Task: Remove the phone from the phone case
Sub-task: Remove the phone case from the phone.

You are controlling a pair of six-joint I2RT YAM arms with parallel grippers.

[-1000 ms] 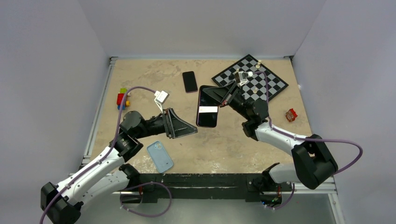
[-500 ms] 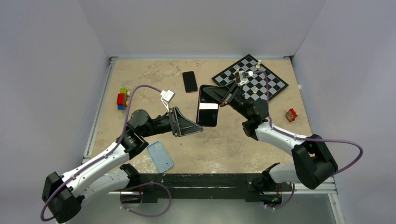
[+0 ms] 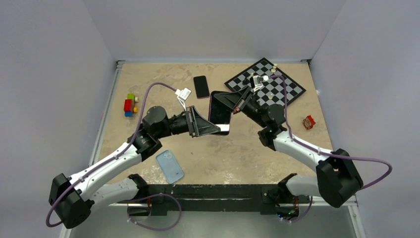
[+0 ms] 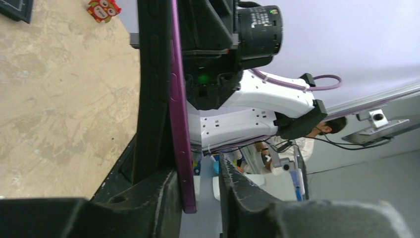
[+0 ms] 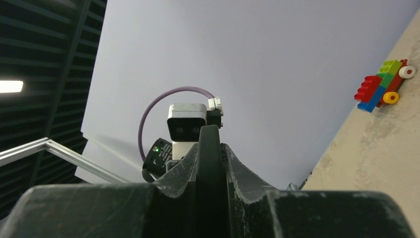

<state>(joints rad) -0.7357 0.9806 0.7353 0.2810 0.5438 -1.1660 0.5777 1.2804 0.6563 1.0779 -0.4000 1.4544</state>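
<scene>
Phone (image 3: pixel 220 110) is off the table (image 3: pixel 237 153), held in the air between my two arms near the middle of the workspace.

Top view: my right gripper (image 3: pixel 236 105) has the phone by its far end, screen side up. My left gripper (image 3: pixel 218 130) is at the phone's near end. The blue phone case (image 3: pixel 170 166) lies flat on the table close to the arm bases, well apart from the phone. A smaller dark phone (image 3: pixel 201 87) lies on the table beyond the held one. A chessboard (image 3: pixel 282 89) sits at the far right, toy bricks (image 3: pixel 130 105) at the left edge, and a red wrapper (image 3: pixel 308 122) at the right.

Left wrist view: the phone is seen edge-on, its purple rim (image 4: pixel 179 109) running up the frame. Its lower end sits between my left fingers. One finger (image 4: pixel 161 198) lies against it or just beside it; I cannot tell which. The other finger (image 4: pixel 242 191) stands apart from it with a visible gap, so the left jaws are parted and not clamped. The right arm (image 4: pixel 247 99) fills the background behind the phone.

Right wrist view: my right fingers (image 5: pixel 237 173) are pressed close on a thin dark edge (image 5: pixel 209 148), the phone gripped firmly between them. Beyond it the left wrist camera (image 5: pixel 185 121) faces this way, with the toy bricks visible on the table at the right.
</scene>
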